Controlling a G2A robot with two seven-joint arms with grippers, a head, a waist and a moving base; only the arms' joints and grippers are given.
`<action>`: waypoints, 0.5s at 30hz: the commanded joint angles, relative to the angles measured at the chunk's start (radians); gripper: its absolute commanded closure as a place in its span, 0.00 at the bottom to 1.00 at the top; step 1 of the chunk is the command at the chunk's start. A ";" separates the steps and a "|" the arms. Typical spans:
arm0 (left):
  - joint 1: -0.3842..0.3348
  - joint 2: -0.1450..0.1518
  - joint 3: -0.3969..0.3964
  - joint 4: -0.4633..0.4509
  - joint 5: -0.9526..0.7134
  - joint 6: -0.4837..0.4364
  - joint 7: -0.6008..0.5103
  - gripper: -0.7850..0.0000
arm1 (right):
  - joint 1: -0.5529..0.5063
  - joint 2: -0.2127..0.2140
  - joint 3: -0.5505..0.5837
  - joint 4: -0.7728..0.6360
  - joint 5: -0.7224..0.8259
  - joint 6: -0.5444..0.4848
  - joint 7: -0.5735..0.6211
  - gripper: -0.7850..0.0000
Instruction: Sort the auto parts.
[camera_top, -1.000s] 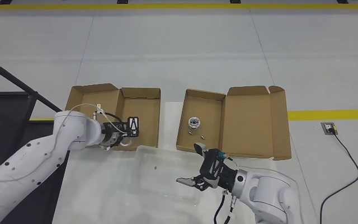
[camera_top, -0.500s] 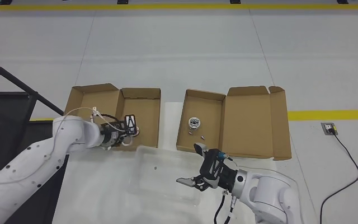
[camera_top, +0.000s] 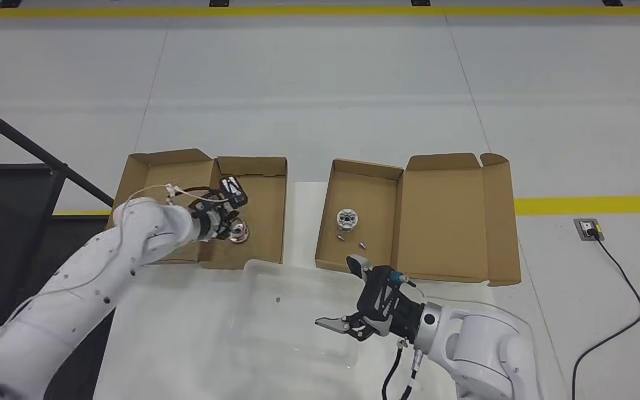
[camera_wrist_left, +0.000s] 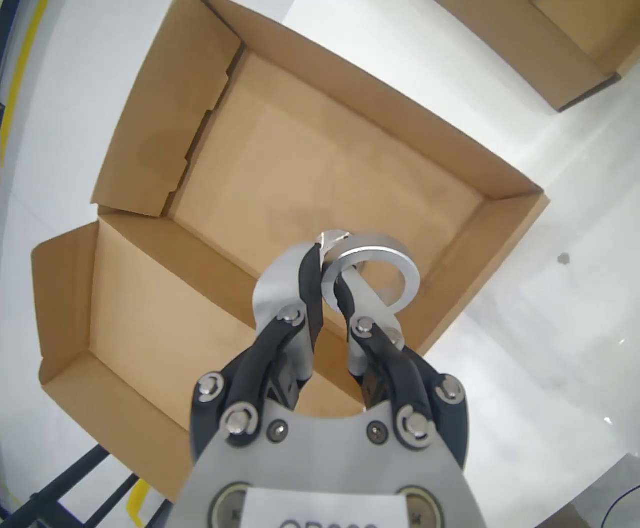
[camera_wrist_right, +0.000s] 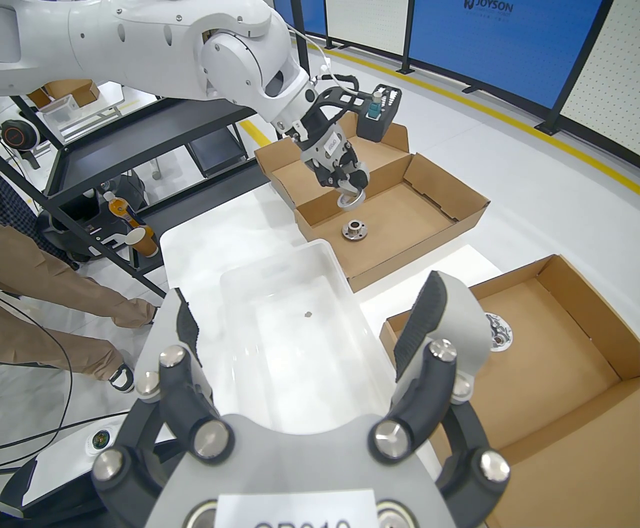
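Observation:
My left gripper (camera_wrist_left: 330, 280) is shut on a flat metal ring (camera_wrist_left: 407, 270) and holds it above the floor of the left cardboard box (camera_wrist_left: 310, 150). From the right wrist view, the left gripper (camera_wrist_right: 345, 187) hangs with the ring (camera_wrist_right: 350, 201) just above a flanged metal part (camera_wrist_right: 353, 231) lying in that box. In the top view the left gripper (camera_top: 228, 213) is over the left box (camera_top: 255, 190). My right gripper (camera_wrist_right: 307, 300) stands open and holds nothing, above the clear plastic bin (camera_wrist_right: 280, 280).
The right cardboard box (camera_top: 365, 190) holds a round part (camera_top: 347, 217) and small pieces (camera_top: 351, 240). A small dark piece (camera_wrist_right: 308, 314) lies in the clear bin (camera_top: 300, 340). Both boxes have open lids. A black rack (camera_wrist_right: 115, 165) stands past the table's left side.
My left gripper has moved from the left box's near edge farther in over the box, turning at the wrist, with the ring still held. The right arm has kept still.

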 joint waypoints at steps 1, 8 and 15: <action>-0.012 -0.033 0.015 0.036 0.008 -0.013 -0.009 1.00 | 0.000 0.000 0.000 0.000 0.000 0.000 0.000 0.00; -0.045 -0.147 0.060 0.174 0.047 -0.065 -0.017 1.00 | 0.000 0.000 0.000 0.000 0.000 0.000 0.000 0.00; -0.058 -0.252 0.076 0.335 0.078 -0.052 -0.005 1.00 | 0.000 0.000 0.000 0.000 0.000 0.000 0.000 0.00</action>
